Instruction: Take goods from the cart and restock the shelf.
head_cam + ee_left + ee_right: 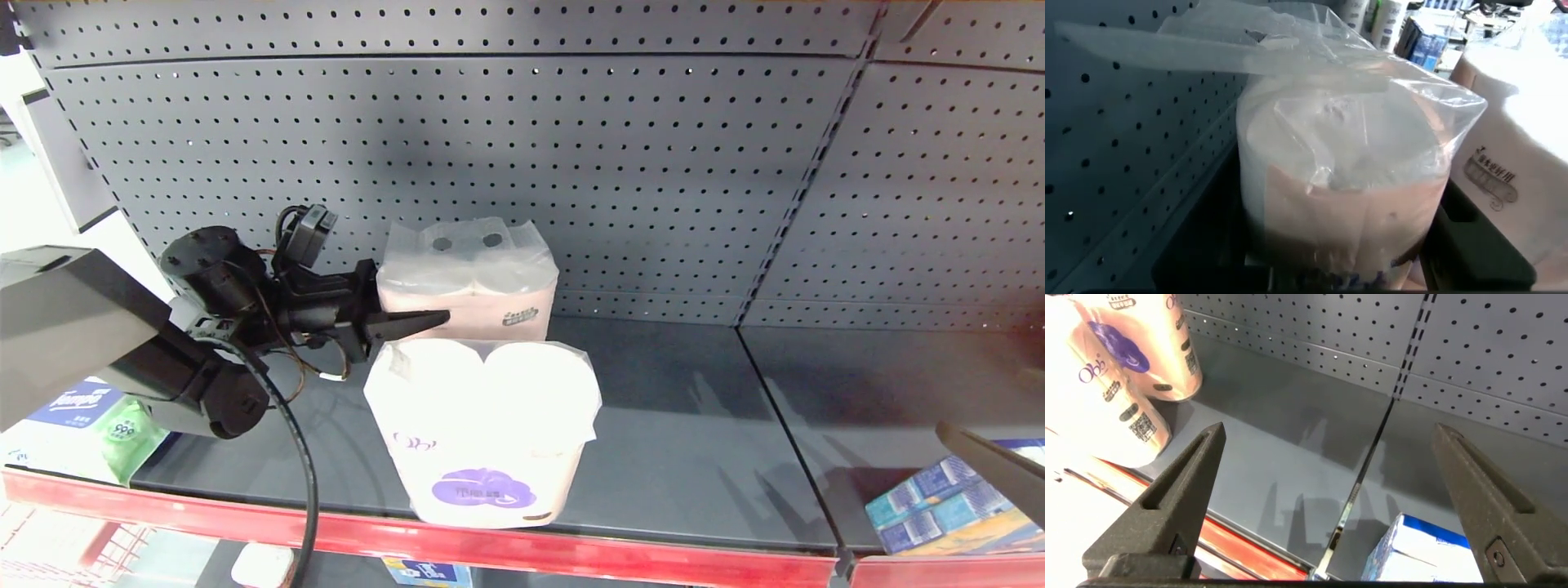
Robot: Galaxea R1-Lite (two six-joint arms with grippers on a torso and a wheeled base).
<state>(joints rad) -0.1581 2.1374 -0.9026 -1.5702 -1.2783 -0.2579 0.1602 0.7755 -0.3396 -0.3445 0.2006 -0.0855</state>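
Grey pegboard back panel (571,163) is seen rising behind a dark grey shelf (694,425), which is trimmed along the front by a red front edge (571,551). A pink-wrapped pack of toilet rolls (467,278) is stood upright at the back of the shelf, left of centre, close against the back panel. The left gripper (400,322) is brought in from the shelf's left side at the height of this pack. Its jaws are closed on the pack, with one finger laid along the front face and the other passed behind, and the plastic wrapper is pressed between them in the left wrist view. Just in front of it, near the front edge, a purple-labelled pack (482,429) is stood upright, touching or almost touching the pink one. The right gripper (1328,433) is held over the right part of the shelf near the front edge, with its jaws spread wide and nothing between them. A blue box (939,506) is laid below it at the front right corner. Tissue packets (73,425) are laid at the front left corner.
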